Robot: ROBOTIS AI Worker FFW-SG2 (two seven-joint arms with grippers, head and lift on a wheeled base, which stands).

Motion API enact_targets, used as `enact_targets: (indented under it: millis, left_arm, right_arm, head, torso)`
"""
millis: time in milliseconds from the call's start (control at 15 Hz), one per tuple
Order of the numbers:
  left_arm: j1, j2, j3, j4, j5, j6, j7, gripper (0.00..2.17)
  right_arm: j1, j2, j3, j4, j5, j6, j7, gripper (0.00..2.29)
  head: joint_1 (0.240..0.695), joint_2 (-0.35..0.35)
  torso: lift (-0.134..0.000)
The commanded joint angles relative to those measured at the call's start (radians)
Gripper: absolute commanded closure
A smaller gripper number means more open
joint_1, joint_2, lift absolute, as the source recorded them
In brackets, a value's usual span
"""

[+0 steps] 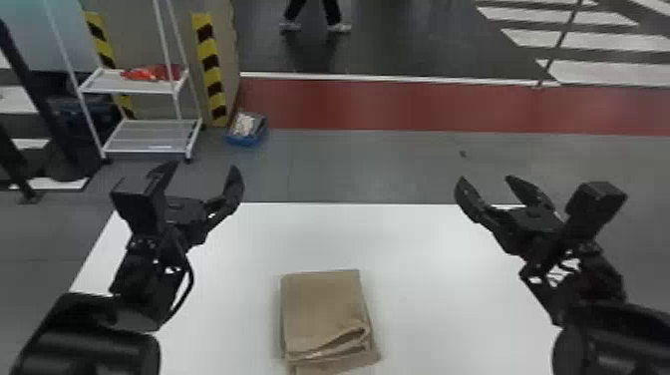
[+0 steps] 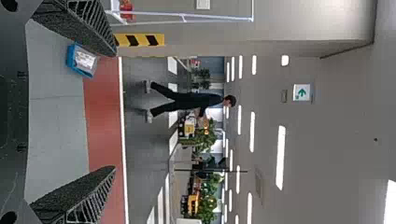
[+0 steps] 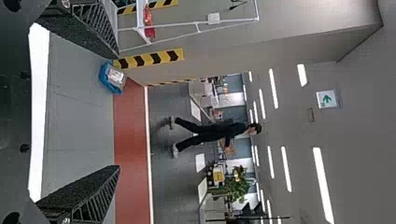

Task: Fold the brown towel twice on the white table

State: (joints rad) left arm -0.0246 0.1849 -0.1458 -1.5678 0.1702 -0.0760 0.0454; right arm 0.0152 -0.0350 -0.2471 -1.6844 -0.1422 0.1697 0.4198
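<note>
- The brown towel (image 1: 321, 306) lies folded in a small stack at the near middle of the white table (image 1: 428, 279), its near edge gaping a little.
- Over on the left, I see the left gripper (image 1: 203, 169) held up, fingers well apart, nothing between them.
- The right gripper (image 1: 485, 180) is raised over on the right, also spread and holding nothing.

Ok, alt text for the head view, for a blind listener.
A folded brown towel lies on a white table. Beyond it, on either side, the robot's left gripper and right gripper hang open; a rack stands behind.
</note>
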Motion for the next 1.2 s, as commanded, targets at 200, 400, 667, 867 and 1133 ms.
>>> enact_targets:
  millis: [200, 400, 667, 867, 1133]
  left_arm:
    - [-0.003, -0.007, -0.005, 0.002, 0.000, 0.002, 0.002, 0.02]
    - [-0.020, -0.005, -0.001, 0.012, -0.003, 0.005, 0.002, 0.02]
    - [-0.025, -0.001, 0.002, 0.017, 0.000, 0.005, 0.002, 0.02]
    - [-0.028, 0.004, 0.012, 0.026, 0.006, 0.005, 0.001, 0.02]
    - [-0.026, 0.013, 0.015, 0.025, 0.011, 0.002, -0.002, 0.02]
  right_arm:
    - [0.000, 0.006, 0.025, 0.020, -0.024, -0.023, 0.000, 0.04]
    - [-0.001, 0.013, 0.045, 0.029, -0.028, -0.048, -0.007, 0.05]
    - [-0.003, 0.023, 0.091, 0.042, -0.033, -0.091, -0.052, 0.05]
    - [-0.003, 0.026, 0.149, 0.043, -0.054, -0.106, -0.161, 0.07]
    - [-0.023, 0.026, 0.186, 0.063, -0.053, -0.100, -0.179, 0.07]
  head:
    - [0.661, -0.064]
    - [0.661, -0.057]
    - [0.653, -0.038]
    - [0.649, -0.025]
    - [0.648, 0.001]
  torso:
    - [0.000]
    - [0.000]
    - [0.000]
    - [0.000]
    - [0.000]
